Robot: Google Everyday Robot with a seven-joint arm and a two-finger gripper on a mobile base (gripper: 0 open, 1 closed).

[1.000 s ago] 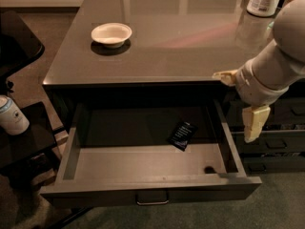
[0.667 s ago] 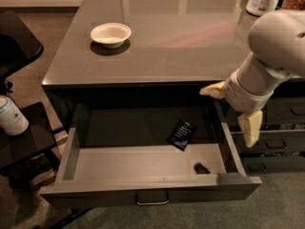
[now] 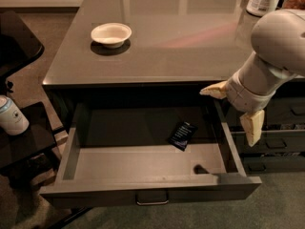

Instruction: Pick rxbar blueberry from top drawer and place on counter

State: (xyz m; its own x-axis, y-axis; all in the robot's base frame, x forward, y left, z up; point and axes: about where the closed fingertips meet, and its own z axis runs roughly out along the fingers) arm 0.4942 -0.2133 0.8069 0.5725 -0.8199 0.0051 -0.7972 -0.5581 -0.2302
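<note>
Gripper (image 3: 228, 116), fingers (image 3: 252, 125) seemingly spread, hovers at right of top drawer (image 3: 143, 189).

The dark blue rxbar blueberry (image 3: 182, 135) is lying flat in the pulled-out top drawer (image 3: 143, 194) under the shiny counter (image 3: 181, 46). The gripper (image 3: 228, 116) is hanging spread wide at the drawer's right wall.
</note>
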